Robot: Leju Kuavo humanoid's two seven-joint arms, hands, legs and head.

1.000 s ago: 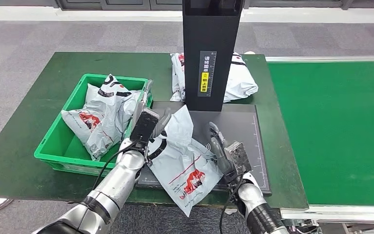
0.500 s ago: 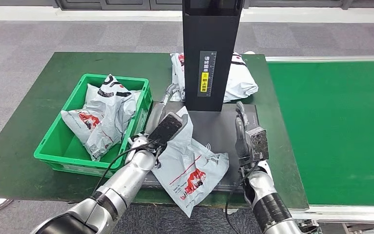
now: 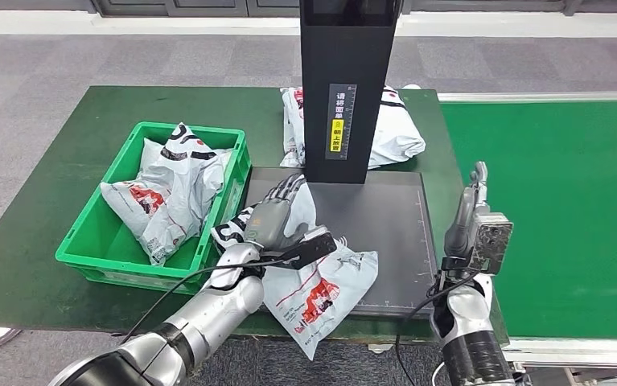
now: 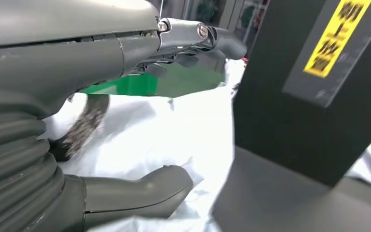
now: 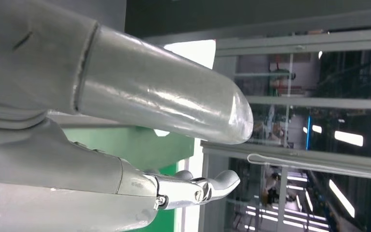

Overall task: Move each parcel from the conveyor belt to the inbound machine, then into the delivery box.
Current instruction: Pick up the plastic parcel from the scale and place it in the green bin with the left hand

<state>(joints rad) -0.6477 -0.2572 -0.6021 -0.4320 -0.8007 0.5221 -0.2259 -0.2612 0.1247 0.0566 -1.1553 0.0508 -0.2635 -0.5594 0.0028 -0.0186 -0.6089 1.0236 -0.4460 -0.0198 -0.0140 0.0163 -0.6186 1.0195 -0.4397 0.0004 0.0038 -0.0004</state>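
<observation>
The left hand lies on the white parcel that sits on the flat black plate of the inbound machine. In the left wrist view the thumb is on the bag and the fingers are stretched out over it, so the hand is open and does not grip the parcel. The parcel's low corner hangs over the plate's edge at 6 o'clock. The tall black tower stands at 12 o'clock from the parcel. The green delivery box is at 9 o'clock from the plate, with white parcels inside. One more bag lies behind the tower. The right hand is up in the air at 3 o'clock, over the edge of the green conveyor belt. Its fingers are straight and apart and hold nothing.
</observation>
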